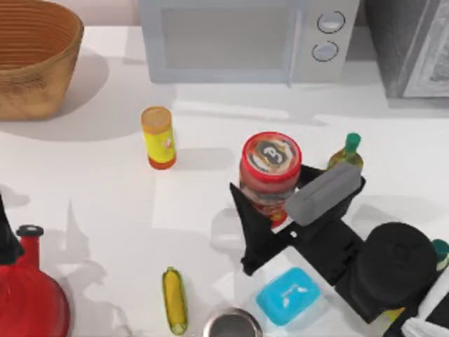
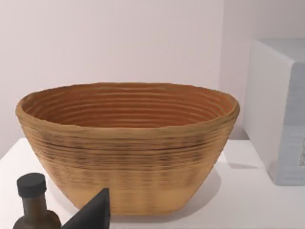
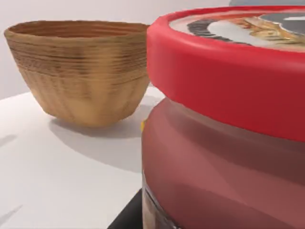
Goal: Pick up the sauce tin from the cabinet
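Right gripper (image 1: 270, 200) clenched on the sauce tin (image 1: 271, 172), dark fingers on either side of its body, right of the desk's (image 1: 91, 182) centre in the top view. Sauce tin upright, red rim and dark round top facing up; close up in the right wrist view (image 3: 228, 119), with the woven basket (image 3: 78, 71) behind it. Cabinet (image 1: 410, 45) at about 1 o'clock from the tin, well apart, beside the white microwave (image 1: 245, 38). Yellow canister (image 1: 158, 137) at 9 o'clock from the tin. Blue sponge (image 1: 287, 295) at 6 o'clock. Green-capped bottle (image 1: 349, 151) just beyond the gripper at 3 o'clock. Left gripper's (image 2: 93, 214) state: cannot tell, a dark fingertip low before the basket (image 2: 128, 143), beside a dark-capped bottle (image 2: 33, 202).
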Action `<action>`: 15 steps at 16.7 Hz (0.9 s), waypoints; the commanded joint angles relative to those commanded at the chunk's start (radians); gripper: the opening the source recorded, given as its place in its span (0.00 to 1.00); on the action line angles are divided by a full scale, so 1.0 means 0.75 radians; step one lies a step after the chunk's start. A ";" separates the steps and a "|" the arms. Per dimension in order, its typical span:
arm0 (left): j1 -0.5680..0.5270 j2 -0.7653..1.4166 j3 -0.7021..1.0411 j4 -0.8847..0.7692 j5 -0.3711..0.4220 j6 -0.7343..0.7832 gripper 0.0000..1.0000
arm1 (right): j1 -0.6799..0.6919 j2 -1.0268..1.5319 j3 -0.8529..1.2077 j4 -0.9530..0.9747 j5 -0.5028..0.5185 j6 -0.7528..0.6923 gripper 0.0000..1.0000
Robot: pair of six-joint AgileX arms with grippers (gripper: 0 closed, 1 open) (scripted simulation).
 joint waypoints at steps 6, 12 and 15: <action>0.000 0.000 0.000 0.000 0.000 0.000 1.00 | 0.055 0.100 0.021 0.036 -0.069 -0.021 0.00; 0.000 0.000 0.000 0.000 0.000 0.000 1.00 | 0.045 0.149 0.070 0.024 -0.070 -0.019 0.00; 0.000 0.000 0.000 0.000 0.000 0.000 1.00 | 0.038 0.261 0.238 -0.010 -0.081 -0.023 0.00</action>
